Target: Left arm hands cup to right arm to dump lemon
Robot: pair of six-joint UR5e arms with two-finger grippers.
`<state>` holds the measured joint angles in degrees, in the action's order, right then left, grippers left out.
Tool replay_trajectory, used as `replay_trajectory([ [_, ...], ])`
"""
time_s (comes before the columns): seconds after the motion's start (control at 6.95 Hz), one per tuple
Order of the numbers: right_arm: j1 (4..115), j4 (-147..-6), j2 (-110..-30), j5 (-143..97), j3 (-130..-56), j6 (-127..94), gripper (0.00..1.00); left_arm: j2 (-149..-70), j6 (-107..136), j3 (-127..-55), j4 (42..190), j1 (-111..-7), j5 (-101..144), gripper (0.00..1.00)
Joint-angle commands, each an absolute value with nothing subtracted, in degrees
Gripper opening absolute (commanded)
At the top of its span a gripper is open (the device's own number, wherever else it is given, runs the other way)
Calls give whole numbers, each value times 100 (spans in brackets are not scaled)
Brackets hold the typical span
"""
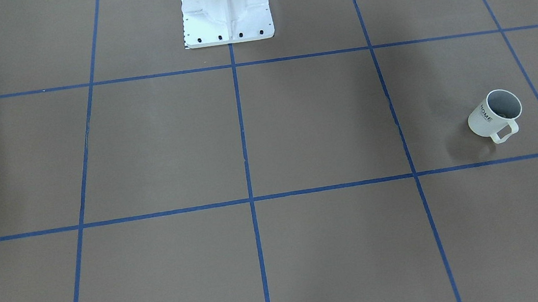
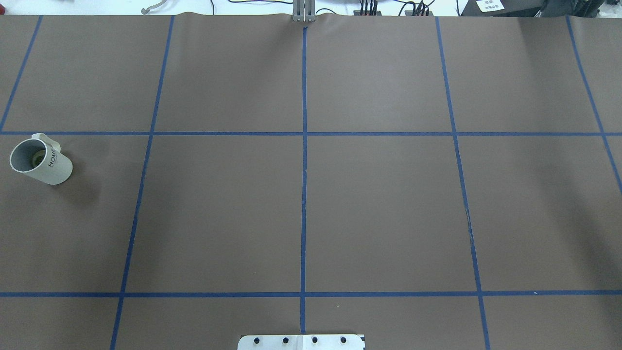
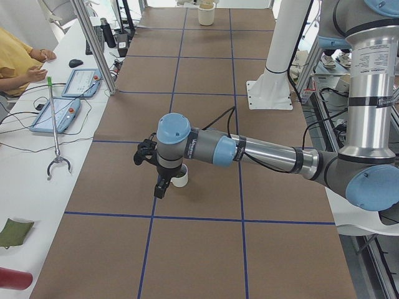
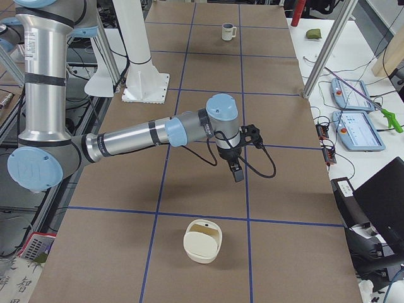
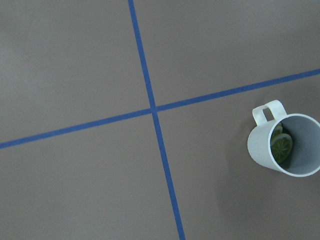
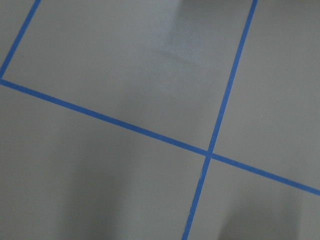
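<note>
Shows the cup (image 1: 494, 115) upright on the brown table (image 2: 388, 204), far out on the robot's left, handle turned away from the base (image 1: 226, 12), a lemon slice (image 5: 281, 146) inside. Cannot tell whether the left gripper (image 3: 161, 187), seemingly hanging just beside the cup, or the right gripper (image 4: 237, 172), well apart from it, is spread or pressed together.

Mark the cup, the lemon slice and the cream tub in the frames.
cup (image 2: 51, 164): overhead view, on the lettered side wall.
lemon slice (image 5: 281, 146): left wrist view, on its cut face, inside the cup.
cream tub (image 4: 201, 251): exterior right view, on its near outer wall.
</note>
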<state>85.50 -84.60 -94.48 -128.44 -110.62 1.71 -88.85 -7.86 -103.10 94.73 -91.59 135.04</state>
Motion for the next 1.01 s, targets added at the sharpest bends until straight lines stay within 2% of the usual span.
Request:
replay_trajectory([
  [0.0,8552,-8288,-9431,-12841,-11013,54,100,-9017,-809,-10074,9642,-9158,13535,100],
  [0.29,8343,-7406,-9527,-12911,-10935,36,100,-9026,-791,-10012,10043,-9019,13535,100],
  [0.43,8045,-7226,-9519,-13076,-10925,-295,100,-9018,-495,-10002,10081,-8600,13561,100],
  [0.86,6999,-6305,-9378,-12851,-10995,-2341,100,-8755,1943,-9914,11341,-7711,13108,100],
])
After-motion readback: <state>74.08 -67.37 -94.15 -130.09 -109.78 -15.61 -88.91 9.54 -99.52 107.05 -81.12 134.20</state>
